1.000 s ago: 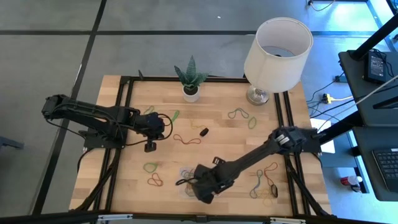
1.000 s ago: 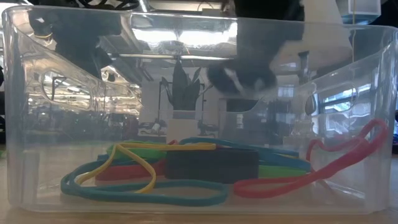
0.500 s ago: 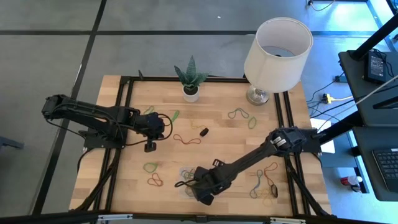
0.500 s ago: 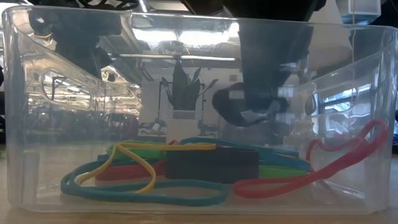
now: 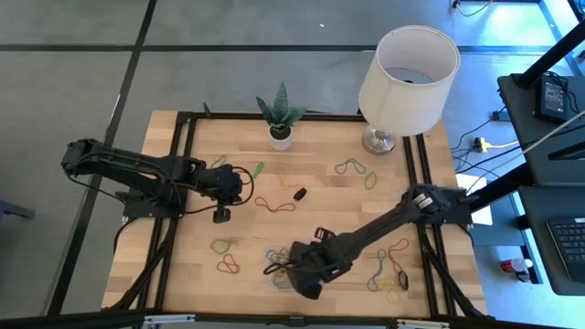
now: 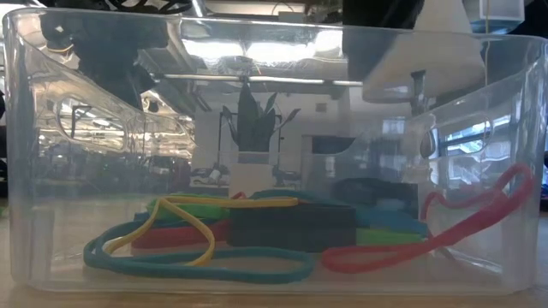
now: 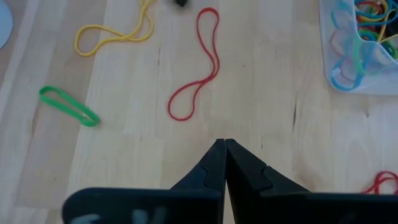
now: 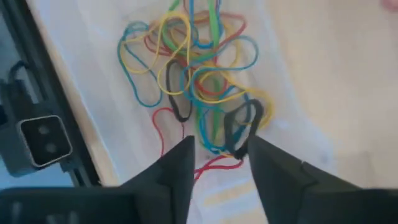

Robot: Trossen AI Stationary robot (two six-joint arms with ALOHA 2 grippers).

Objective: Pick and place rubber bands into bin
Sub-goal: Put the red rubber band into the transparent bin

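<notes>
The bin [image 5: 272, 253] is a clear tray near the table's front edge, holding a tangle of coloured rubber bands [image 8: 199, 68]. My right gripper [image 8: 221, 149] hovers open just above it, with a black band [image 8: 241, 127] lying in the bin below the fingertips. The low view looks through the bin wall [image 6: 51, 171] at bands [image 6: 197, 248] on its floor. My left gripper [image 7: 224, 144] is shut and empty above bare wood at the table's left [image 5: 220, 217]. Ahead of it a loose red band [image 7: 198, 68], a yellow band [image 7: 115, 34] and a green band [image 7: 68, 106] lie flat.
A white plant pot [image 5: 281, 137] and a lamp [image 5: 407, 73] stand along the far edge. A small black piece [image 5: 300, 194] lies mid-table. Loose bands lie left of the bin [image 5: 225, 256], at the front right [image 5: 388, 272] and near the lamp [image 5: 355, 169].
My right gripper has opened over the bin and risen, going out of the low view and shifting slightly toward the table's right edge. The black band that it held has dropped onto the pile in the bin.
</notes>
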